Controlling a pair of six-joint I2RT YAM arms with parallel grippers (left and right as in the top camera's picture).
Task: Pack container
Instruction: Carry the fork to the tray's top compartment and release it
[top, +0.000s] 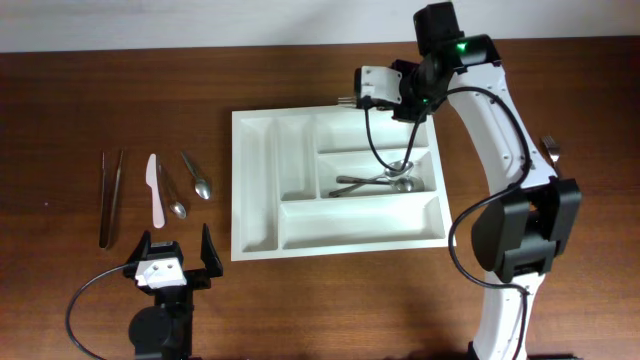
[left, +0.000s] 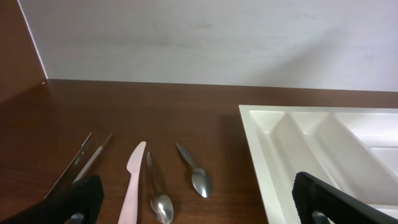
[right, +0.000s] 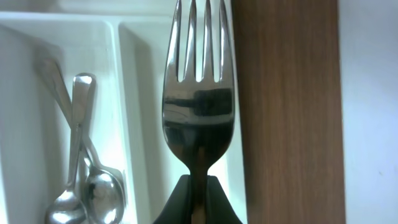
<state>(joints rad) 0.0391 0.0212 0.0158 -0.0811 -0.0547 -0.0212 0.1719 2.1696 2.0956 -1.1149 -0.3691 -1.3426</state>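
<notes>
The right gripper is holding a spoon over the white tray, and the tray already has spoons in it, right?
Not quite. The right gripper holds a fork, not a spoon; the right wrist view shows its four tines. It is over the white tray, which already has spoons in it.

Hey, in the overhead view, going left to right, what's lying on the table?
Metal tongs → white plastic knife → first spoon → second spoon → white tray → spoons inside it → fork at the far right. The fork in the right hand is over the tray's edge, so I left it out.
</notes>
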